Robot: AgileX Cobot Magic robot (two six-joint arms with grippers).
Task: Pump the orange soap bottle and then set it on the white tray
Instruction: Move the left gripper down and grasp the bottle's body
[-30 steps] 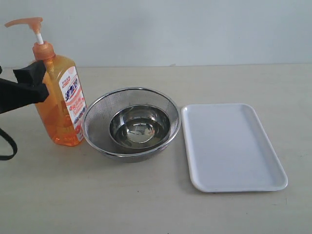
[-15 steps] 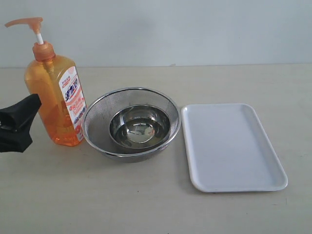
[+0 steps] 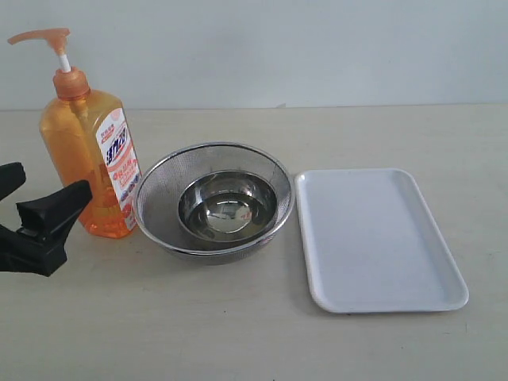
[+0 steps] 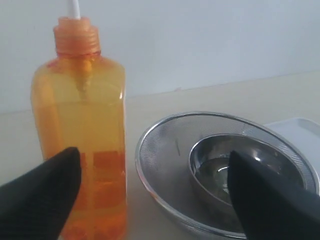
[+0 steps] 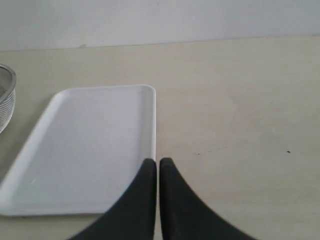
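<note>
Exterior view: the tabletop [image 3: 238, 333] carries three things in a row from 9 o'clock to 3 o'clock: bottle, bowl, tray.
Orange soap bottle [image 3: 91, 167]: stands upright on the tabletop at 9 o'clock of the steel mesh bowl [image 3: 159, 190], just beside its rim. The pump head points toward 9 o'clock and the label faces the bowl.
White tray [image 3: 381, 238]: lies flat at 3 o'clock of the mesh bowl, just beside it, long side running front to back.
Inner bowl [image 3: 226, 206]: a smaller shiny steel bowl sits inside the mesh one.
Left arm pose: low over the tabletop at the 9 o'clock edge of the exterior view, with the black fingers aimed at about 2 o'clock toward the bottle's lower half.
Left pincer [image 3: 49, 181]: spread wide and not closed on the bottle. In the left wrist view the bottle [image 4: 80, 125] stands beyond the fingertips, more in line with one finger than centred in the gap of the pincer [image 4: 153, 152].
Contact: whether the near fingertip [image 3: 78, 193] touches the bottle cannot be told.
Right arm pose: out of the exterior view. Its wrist view looks along the tabletop over one corner of the tray [image 5: 90, 145].
Right pincer [image 5: 158, 161]: fingers pressed together, nothing between them.
</note>
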